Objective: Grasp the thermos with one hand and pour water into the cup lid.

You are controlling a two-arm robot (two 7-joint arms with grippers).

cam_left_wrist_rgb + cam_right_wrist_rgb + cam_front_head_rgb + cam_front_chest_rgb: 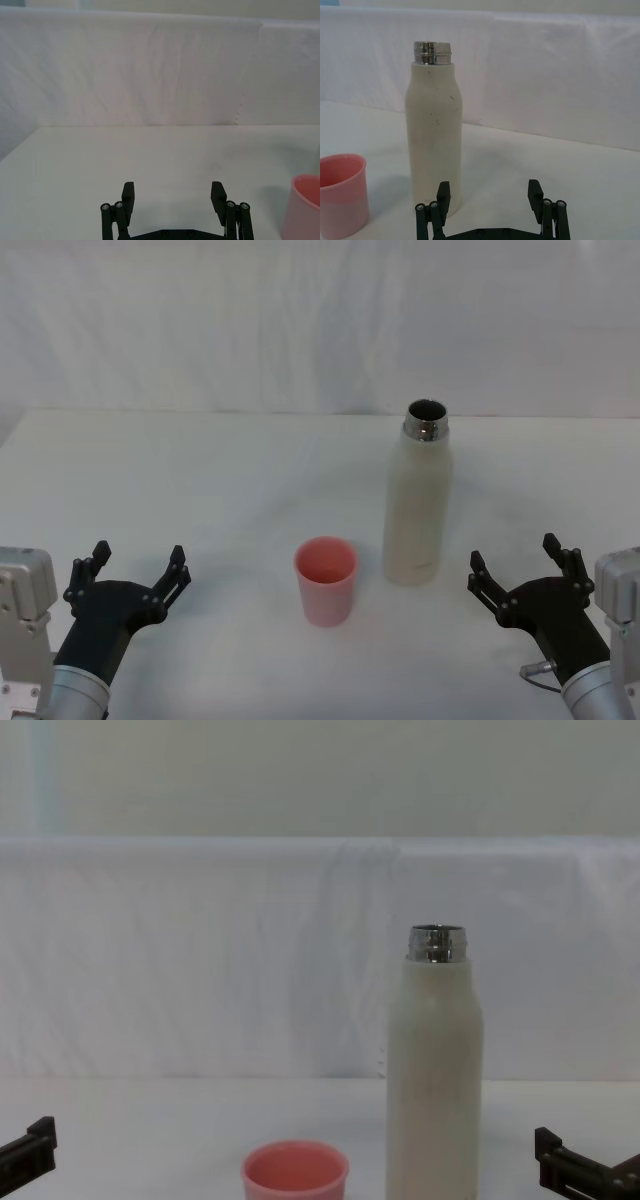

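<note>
The thermos [420,502] [434,131] [434,1072] stands upright on the white table, cream-white with an open steel neck. Just to its left sits the cup lid [325,580] [306,206] [341,194] [295,1172], a small pink cup, upright and apart from the bottle. My right gripper [515,560] [490,194] hovers open near the table's front right, a short way to the right of the thermos, holding nothing. At the front left my left gripper [138,565] [172,195] is open and holds nothing, well left of the cup lid.
A white cloth backdrop [320,320] rises behind the white table [200,480]. Bare tabletop lies between the grippers and the two objects.
</note>
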